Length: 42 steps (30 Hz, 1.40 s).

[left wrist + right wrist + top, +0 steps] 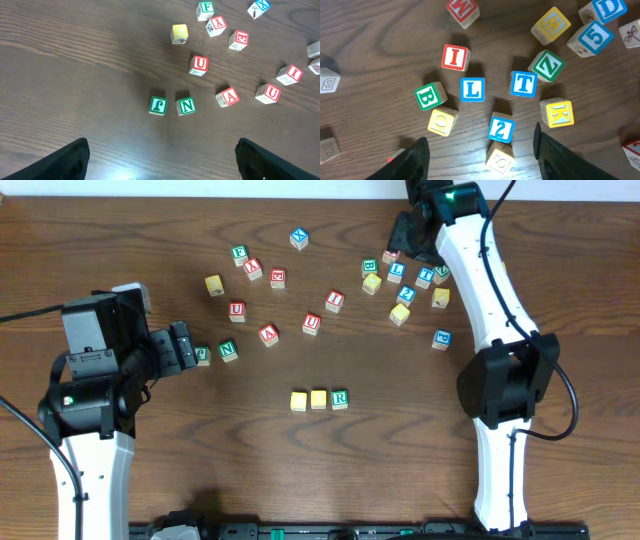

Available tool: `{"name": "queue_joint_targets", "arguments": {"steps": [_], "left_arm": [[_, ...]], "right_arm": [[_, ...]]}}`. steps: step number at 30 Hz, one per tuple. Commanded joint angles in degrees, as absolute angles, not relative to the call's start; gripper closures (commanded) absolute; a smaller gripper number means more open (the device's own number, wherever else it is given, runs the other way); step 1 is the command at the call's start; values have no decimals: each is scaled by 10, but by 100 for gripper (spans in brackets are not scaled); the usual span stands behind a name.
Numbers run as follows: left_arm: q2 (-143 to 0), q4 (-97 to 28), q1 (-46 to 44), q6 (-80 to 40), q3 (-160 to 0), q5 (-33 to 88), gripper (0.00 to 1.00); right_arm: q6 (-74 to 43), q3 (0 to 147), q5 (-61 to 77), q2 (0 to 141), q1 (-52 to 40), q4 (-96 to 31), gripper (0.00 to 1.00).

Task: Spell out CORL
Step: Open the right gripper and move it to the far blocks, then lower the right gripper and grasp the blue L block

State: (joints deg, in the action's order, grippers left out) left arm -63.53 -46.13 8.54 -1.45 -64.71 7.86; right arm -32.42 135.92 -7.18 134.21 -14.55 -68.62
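Three of the four letters are judged to be placed already. Two yellow-topped cubes (298,401) and the green R cube (340,398) are lined up touching in a row on the tabletop (120,230). The row is well apart from the blue L cube (472,89), nearer the robot and to its left, and the spot after the R is bare so that the word can be closed there. The L cube is seen face up in a loose cluster, with a green B cube (431,96) just beside it on one side. A blue T cube (523,83) is near it on the other, and a blue 2 cube (501,129) lies toward the wrist camera. The right hand (480,145) is hung over this cluster, presumably so that the L cube can be picked out. Its fingers are set moderately apart and nothing is gripped, though contact with the 2 cube cannot be ruled out. A careful approach is called for, since neighbours are crowded round the L cube. The left hand (162,160) is held far from the L cube, spread wide and empty, near a green N cube (185,106).
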Motion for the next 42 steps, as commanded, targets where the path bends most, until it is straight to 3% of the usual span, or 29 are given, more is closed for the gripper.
{"name": "queue_joint_targets", "arguments": {"steps": [1, 11, 42], "left_arm": [[-632, -462, 88, -11, -659, 85, 8], [-632, -462, 88, -11, -659, 85, 8], [-632, -462, 88, -11, -659, 85, 8]], "right_arm": [[-325, 1369, -66, 1354, -145, -682, 38], [-296, 1369, 6, 1398, -130, -686, 39], [-302, 1369, -37, 1438, -136, -606, 41]]}}
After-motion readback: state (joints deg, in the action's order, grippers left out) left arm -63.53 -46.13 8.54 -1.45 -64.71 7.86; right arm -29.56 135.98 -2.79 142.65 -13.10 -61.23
